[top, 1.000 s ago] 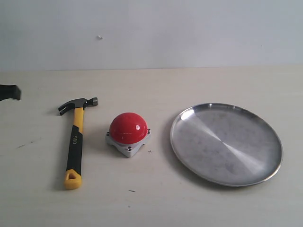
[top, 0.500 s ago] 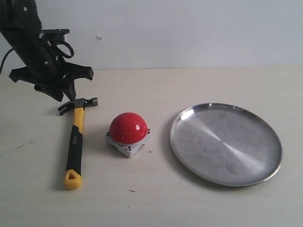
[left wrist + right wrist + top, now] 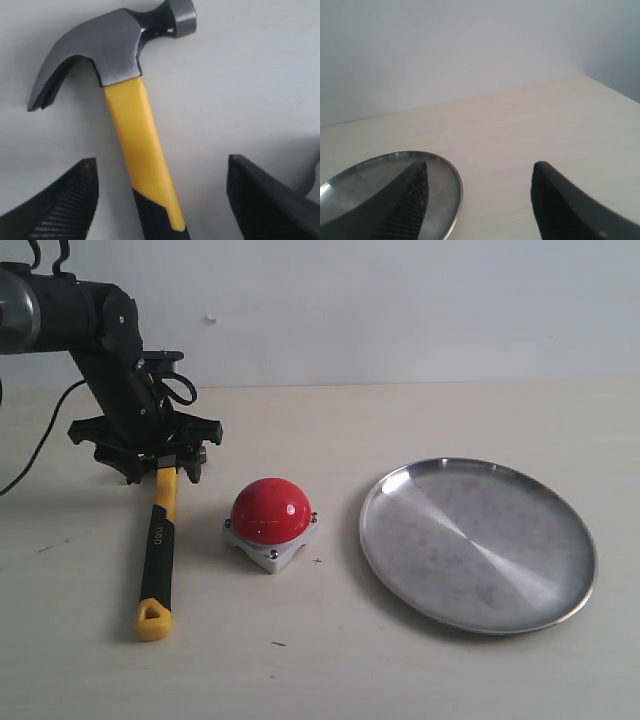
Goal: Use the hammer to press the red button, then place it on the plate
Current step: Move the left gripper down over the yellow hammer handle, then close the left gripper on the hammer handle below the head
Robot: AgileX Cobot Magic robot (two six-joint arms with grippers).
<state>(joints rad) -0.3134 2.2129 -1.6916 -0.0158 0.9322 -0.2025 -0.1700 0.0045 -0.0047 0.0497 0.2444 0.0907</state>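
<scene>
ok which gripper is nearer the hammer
Left. The left gripper hangs open over the hammer's yellow handle just below the head, jaws either side; the right gripper is away by the plate.

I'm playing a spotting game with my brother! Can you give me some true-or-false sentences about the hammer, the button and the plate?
The hammer lies on the table beside the red button. True.
The hammer is on the plate. False: the plate is bare.
The left gripper is open, with one side on each side of the hammer's handle. True.
Something is pressing the button. False: nothing touches it.
</scene>
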